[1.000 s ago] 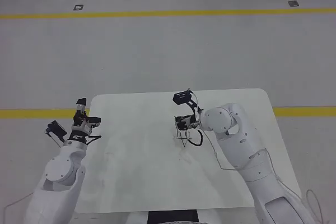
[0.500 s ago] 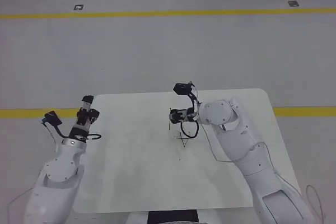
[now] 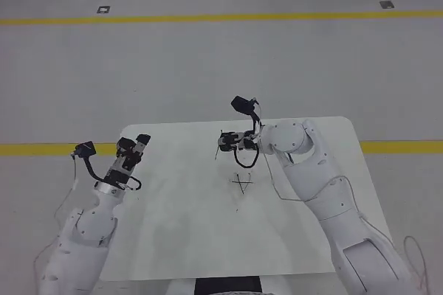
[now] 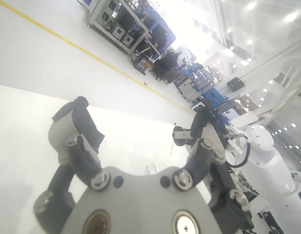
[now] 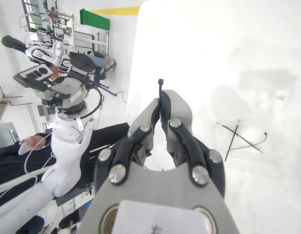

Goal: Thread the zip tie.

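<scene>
The right fingers (image 5: 177, 107) are clenched on a black zip tie (image 5: 160, 87). Its strap is pinched flat between the two pads, and its small square head pokes out just past the fingertips. Seen from the left wrist, the rest of the strap hangs down thin and loose below those fingers, clear of the white tabletop (image 3: 177, 221).

Three spare ties (image 3: 241, 182) lie crossed on the tabletop. They are near the right fingers, on the side towards the robot's body, and nothing touches them.

The left fingers (image 4: 78, 125) are spread wide and hold nothing. From above they sit at the tabletop's left edge, well apart from the right fingers, with bare tabletop between the two. The left fingers point at a slant towards the tabletop's far edge.
</scene>
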Controlling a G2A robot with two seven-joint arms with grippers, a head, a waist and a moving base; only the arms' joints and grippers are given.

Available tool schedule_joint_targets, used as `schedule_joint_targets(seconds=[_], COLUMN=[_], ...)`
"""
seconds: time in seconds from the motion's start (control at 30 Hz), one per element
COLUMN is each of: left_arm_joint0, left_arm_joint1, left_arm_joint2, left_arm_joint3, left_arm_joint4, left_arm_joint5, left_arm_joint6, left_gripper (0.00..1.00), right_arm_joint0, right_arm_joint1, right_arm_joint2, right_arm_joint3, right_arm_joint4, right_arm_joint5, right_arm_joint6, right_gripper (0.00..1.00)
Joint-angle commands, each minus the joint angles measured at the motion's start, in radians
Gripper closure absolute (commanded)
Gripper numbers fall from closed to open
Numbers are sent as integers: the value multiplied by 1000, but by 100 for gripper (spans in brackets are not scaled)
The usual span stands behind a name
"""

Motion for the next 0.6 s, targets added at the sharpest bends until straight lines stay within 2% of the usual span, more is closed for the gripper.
schedule_joint_targets(seconds=[0.0,0.07,0.13,0.17,0.27,0.33,0.4,0.57], left_arm_joint0=[0,-7,-16,-31,-66,-101,-129,-129], left_arm_joint1=[0,1,2,6,9,12,15,15], left_arm_joint2=[20,52,92,121,190,233,264,264], left_arm_joint3=[-15,-38,-35,-27,19,68,100,100], left_arm_joint4=[22,103,166,259,384,467,534,534], left_arm_joint5=[0,0,0,0,0,0,0,0], left_arm_joint6=[-4,13,36,56,142,209,249,249], left_gripper=[0,0,0,0,0,0,0,0], right_arm_joint0=[-13,-14,-10,-4,15,31,47,47], right_arm_joint1=[-1,-8,-16,-20,-29,-36,-41,-41], right_arm_joint2=[4,-1,-10,-19,-34,-39,-34,-34], right_arm_joint3=[-3,-8,-3,2,20,40,75,75], right_arm_joint4=[20,55,80,91,117,146,202,202], right_arm_joint5=[9,50,94,115,152,183,184,184], right_arm_joint6=[-36,-101,-157,-185,-230,-258,-250,-250], right_gripper=[100,100,100,100,100,100,100,100])
